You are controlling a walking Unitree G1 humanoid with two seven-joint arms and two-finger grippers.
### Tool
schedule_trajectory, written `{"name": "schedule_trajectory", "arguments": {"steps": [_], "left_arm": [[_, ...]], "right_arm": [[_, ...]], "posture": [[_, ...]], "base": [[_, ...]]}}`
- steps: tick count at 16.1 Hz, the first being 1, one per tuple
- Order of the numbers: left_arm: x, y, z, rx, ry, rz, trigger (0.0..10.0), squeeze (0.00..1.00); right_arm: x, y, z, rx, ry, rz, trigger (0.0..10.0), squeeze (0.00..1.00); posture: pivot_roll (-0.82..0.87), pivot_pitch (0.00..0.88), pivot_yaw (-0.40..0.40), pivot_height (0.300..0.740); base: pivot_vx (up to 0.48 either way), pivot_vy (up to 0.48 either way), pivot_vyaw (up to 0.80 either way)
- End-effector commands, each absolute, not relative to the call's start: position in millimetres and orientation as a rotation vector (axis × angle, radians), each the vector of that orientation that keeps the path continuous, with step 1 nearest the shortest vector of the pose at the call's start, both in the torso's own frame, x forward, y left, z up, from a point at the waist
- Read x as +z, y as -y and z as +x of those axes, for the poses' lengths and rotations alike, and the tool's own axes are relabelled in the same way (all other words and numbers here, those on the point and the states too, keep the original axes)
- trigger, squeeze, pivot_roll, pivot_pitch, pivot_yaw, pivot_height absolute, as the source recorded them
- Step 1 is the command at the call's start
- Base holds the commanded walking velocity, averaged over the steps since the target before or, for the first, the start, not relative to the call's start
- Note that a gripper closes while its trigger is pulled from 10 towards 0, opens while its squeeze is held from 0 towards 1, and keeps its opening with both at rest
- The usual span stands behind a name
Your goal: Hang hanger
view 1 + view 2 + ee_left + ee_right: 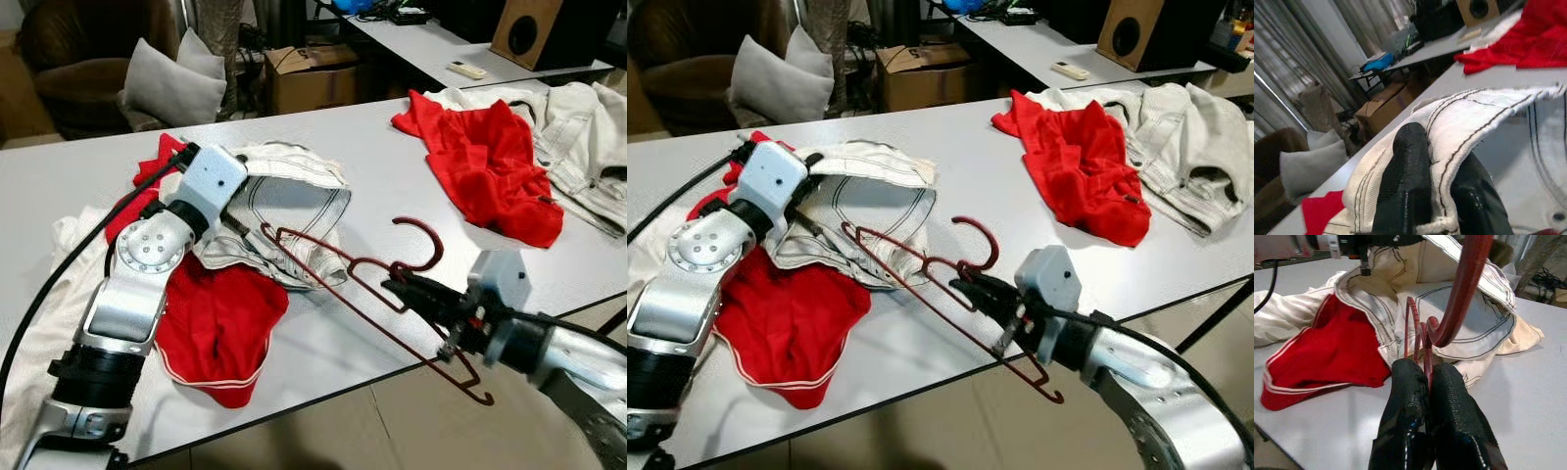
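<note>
Right claw [397, 286] has its two black fingers [1410, 396] pressed together on the thin red wire of the hanger [377, 294], just below the hook, holding it tilted over the near edge of the white table [392, 186]. From that grip one shoulder of the hanger runs away toward the cream garment [294, 211], its far end lying at or inside the open waistband. Just beyond, the left claw [1442, 196] pinches the stitched rim of that waistband and lifts it to keep the opening wide. Beside and under the garment lies a red cloth with white trim [220, 328]; well beyond the right claw sit another red cloth [485, 166] and pale trousers [578, 132]. I judge the step in hand to be threading the hanger into the garment; next the right claw must push the wire further through the opening while the left keeps the rim raised.
</note>
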State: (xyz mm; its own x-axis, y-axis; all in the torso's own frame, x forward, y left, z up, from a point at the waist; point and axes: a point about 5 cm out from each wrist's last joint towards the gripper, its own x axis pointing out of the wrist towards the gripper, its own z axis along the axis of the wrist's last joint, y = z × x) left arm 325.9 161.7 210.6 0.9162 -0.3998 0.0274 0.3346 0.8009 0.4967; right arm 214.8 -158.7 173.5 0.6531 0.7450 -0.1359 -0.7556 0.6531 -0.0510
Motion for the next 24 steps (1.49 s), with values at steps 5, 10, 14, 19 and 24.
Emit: {"name": "schedule_trajectory", "arguments": {"steps": [5, 10, 14, 19, 24], "left_arm": [[275.1, -136.5, 325.8, -0.447, 0.366, 0.074, 0.0, 0.0], [307.4, -136.6, 324.9, -0.477, 0.476, -0.296, 0.0, 0.0], [312.1, -135.5, 324.1, -0.511, 0.481, -0.333, 0.0, 0.0], [308.2, -137.9, 319.7, -0.545, 0.463, -0.298, 0.0, 0.0], [291.1, -146.1, 314.1, -0.564, 0.402, -0.229, 0.0, 0.0]], "right_arm": [[169.3, 158.1, 227.8, 0.775, -0.115, -0.111, 10.0, 0.0], [161.4, 155.9, 229.9, 0.7, -0.133, -0.12, 10.0, 0.0], [144.1, 166.3, 237.3, 0.579, -0.212, -0.162, 10.0, 0.0], [157.1, 190.7, 265.6, 0.357, -0.095, -0.206, 10.0, 0.0], [232.4, 255.0, 295.1, 0.067, 0.213, -0.249, 10.0, 0.0]], "posture": [[-0.08, 0.0, 0.001, 0.74], [-0.1, 0.0, 0.018, 0.74], [-0.11, 0.0, 0.028, 0.74], [-0.1, 0.0, 0.024, 0.74], [-0.11, 0.0, 0.017, 0.74]], "base": [[0.0, 0.0, 0.0], [0.0, 0.0, 0.0], [0.0, 0.0, 0.0], [0.0, 0.0, 0.0], [0.0, 0.0, 0.0]]}}
